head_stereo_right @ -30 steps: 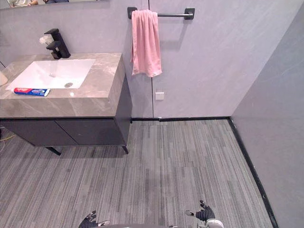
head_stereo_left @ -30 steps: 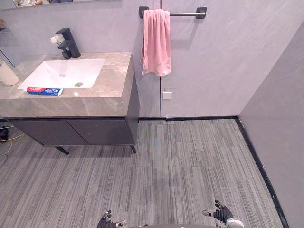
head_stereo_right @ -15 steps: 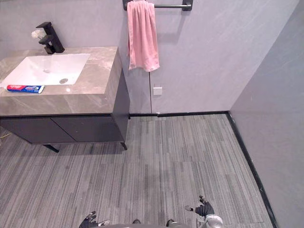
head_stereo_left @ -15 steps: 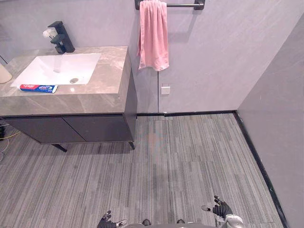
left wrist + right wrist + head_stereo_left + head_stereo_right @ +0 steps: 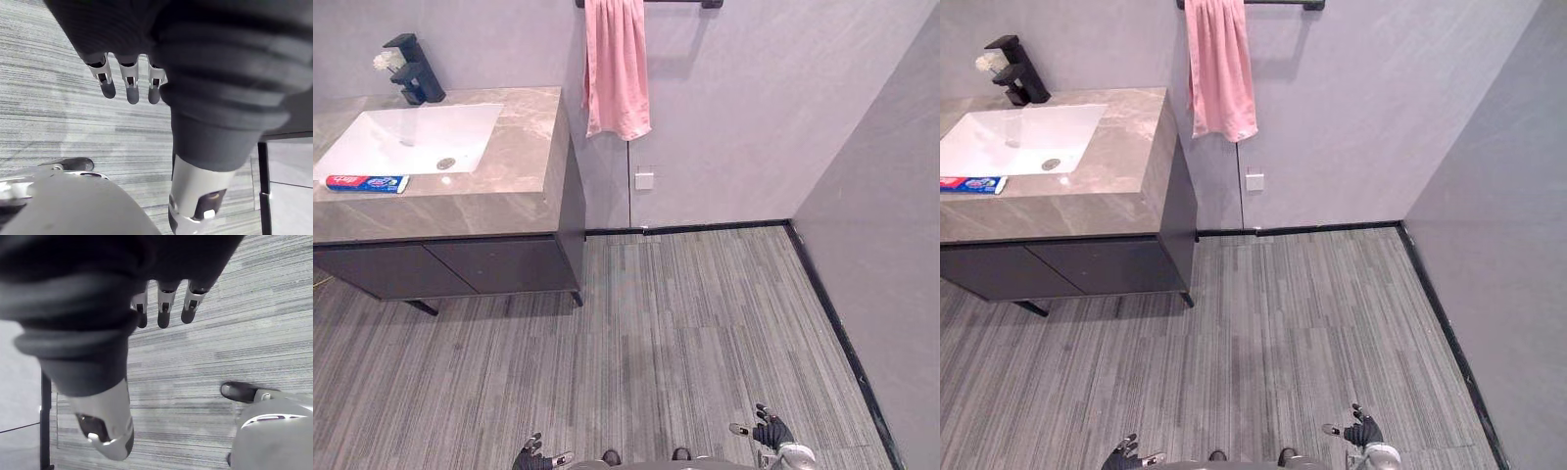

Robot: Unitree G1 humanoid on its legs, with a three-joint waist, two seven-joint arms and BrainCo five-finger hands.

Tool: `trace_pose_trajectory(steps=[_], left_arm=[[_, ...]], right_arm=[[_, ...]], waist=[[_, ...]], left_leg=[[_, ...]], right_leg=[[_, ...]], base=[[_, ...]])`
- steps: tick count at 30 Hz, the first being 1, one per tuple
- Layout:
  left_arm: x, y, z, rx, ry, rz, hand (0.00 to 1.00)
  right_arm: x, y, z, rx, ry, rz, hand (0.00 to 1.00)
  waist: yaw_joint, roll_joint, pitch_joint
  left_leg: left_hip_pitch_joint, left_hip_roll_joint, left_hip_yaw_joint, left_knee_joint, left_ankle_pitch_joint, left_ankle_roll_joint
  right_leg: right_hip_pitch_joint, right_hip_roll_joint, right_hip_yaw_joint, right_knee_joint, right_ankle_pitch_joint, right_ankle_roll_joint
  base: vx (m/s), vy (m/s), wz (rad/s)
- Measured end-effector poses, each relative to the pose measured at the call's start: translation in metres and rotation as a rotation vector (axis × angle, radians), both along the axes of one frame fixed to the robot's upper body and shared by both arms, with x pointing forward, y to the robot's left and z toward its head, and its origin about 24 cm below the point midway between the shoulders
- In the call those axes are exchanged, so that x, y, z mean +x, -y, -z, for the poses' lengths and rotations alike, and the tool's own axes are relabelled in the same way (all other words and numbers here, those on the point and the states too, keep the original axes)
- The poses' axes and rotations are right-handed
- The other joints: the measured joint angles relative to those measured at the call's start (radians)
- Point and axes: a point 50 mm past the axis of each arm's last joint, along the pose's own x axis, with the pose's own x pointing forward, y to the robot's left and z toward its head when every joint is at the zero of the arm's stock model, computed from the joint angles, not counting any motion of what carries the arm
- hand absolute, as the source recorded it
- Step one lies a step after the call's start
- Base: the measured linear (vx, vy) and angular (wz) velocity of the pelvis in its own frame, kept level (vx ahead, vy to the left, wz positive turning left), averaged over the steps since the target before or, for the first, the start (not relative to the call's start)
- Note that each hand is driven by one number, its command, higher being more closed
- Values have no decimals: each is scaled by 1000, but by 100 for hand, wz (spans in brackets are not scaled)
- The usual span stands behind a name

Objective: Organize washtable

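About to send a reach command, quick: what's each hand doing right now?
Left hand: open, fingers relaxed, holding nothing, over the floor.
Right hand: open, fingers relaxed, holding nothing, over the floor.

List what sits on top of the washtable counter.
On the counter: a sunken white basin, a black faucet behind it, and a toothpaste tube lying by the basin's front edge. The counter's left end is cut off, so anything there is unseen.
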Motion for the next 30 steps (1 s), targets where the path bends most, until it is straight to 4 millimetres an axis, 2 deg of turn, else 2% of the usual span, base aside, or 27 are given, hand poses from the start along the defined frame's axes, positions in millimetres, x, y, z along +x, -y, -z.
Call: trace_pose_trajectory(steps=[4,6,7,8,10,11,12,14,16,17,19,20,21,22,24,25,27,28,30], left_arm=[[1,-1,0,3,3,2,0],[7,0,-1,3,17,7,0],[13,0,-2,4,30,13,0],[19,0,-3,7,45,29,0],[24,0,-5,13,60,63,0],[26,-1,-6,16,62,69,0],[32,-3,-8,25,76,79,0],[39,-13,-12,51,95,88,0],[42,-16,-14,62,106,87,0],[43,-18,-15,68,108,88,0],[44,-20,-15,73,111,89,0],[44,-23,-16,81,112,89,0],[45,-19,-15,70,117,85,0],[45,-16,-15,61,120,80,0],[49,-12,-16,53,139,78,0],[51,-8,-16,41,153,68,0],[46,-5,-14,25,146,50,0],[44,-2,-13,14,141,38,0],[45,2,-13,0,153,27,0]], right_arm=[[3,1,-2,-3,12,1,0],[7,2,-4,-7,31,-2,0],[9,2,-5,-7,35,-2,0],[9,3,-5,-6,33,3,0],[14,2,-6,-5,43,-3,0],[15,1,-6,-5,46,-5,0],[18,0,-7,-5,55,-12,0],[17,-1,-7,-3,56,-22,0],[22,-2,-10,-11,73,-47,0],[25,-2,-11,-13,79,-54,0],[26,-2,-11,-16,81,-59,0],[22,0,-10,-20,70,-59,0],[14,3,-8,-26,46,-55,0],[13,5,-8,-30,45,-52,0],[18,5,-10,-33,54,-62,0],[17,8,-10,-41,47,-65,0],[12,10,-9,-47,32,-63,0],[13,11,-10,-47,39,-62,0],[26,12,-15,-52,80,-63,0]], waist=[[1,-1,6],[1,4,16],[-1,5,22],[-1,5,26],[-2,9,33],[-3,10,34],[-4,6,49],[-6,2,58],[-11,-7,59],[-23,-4,60],[-36,6,64],[-37,-5,67],[-37,-7,62],[-36,10,57],[-37,26,60],[-35,43,70],[-24,43,74],[-15,30,80],[8,27,81]], left_leg=[[-36,14,57,77,-58,15],[-57,21,77,120,-87,21],[-68,23,87,146,-105,23],[-76,23,95,176,-126,27],[-66,26,116,206,-157,33],[-59,25,120,205,-161,35],[-26,22,120,192,-167,41],[5,16,116,185,-180,37],[24,28,112,178,-189,23],[30,49,106,175,-192,13],[42,82,93,160,-197,-27],[58,88,81,153,-209,-56],[74,113,63,161,-226,-84],[70,139,52,187,-231,-95],[-47,205,18,432,-203,-143],[-146,277,-9,683,-149,-121],[-187,324,26,864,-156,-120],[-198,327,45,920,-166,-105],[-262,309,73,948,-180,-84]], right_leg=[[-35,5,57,18,3,4],[-69,5,79,69,-21,11],[-98,0,83,129,-53,17],[-139,-9,75,220,-95,36],[-220,-33,26,417,-139,84],[-245,-42,8,476,-141,86],[-301,-72,-49,615,-152,84],[-347,-131,-131,708,-193,69],[-380,-151,-171,655,-196,73],[-398,-145,-186,575,-188,65],[-413,-111,-185,423,-129,51],[-415,-105,-154,357,-61,38],[-409,-100,-160,393,-12,-27],[-408,-87,-180,409,-33,-32],[-376,-58,-214,384,-71,-73],[-280,-31,-248,303,-72,-82],[-152,-6,-253,216,-71,-84],[-90,-4,-250,178,-71,-84],[-26,-4,-227,120,-71,-84]], base=[[-4,3,-50],[23,29,-37],[38,39,-25],[55,50,-28],[46,52,-27],[59,49,-16],[68,33,-2],[135,24,3],[202,-28,6],[289,-119,16],[416,-203,22],[487,-295,38],[448,-292,41],[459,-322,34],[470,-340,29],[464,-315,38],[405,-232,27],[386,-177,0],[346,-92,-26]])
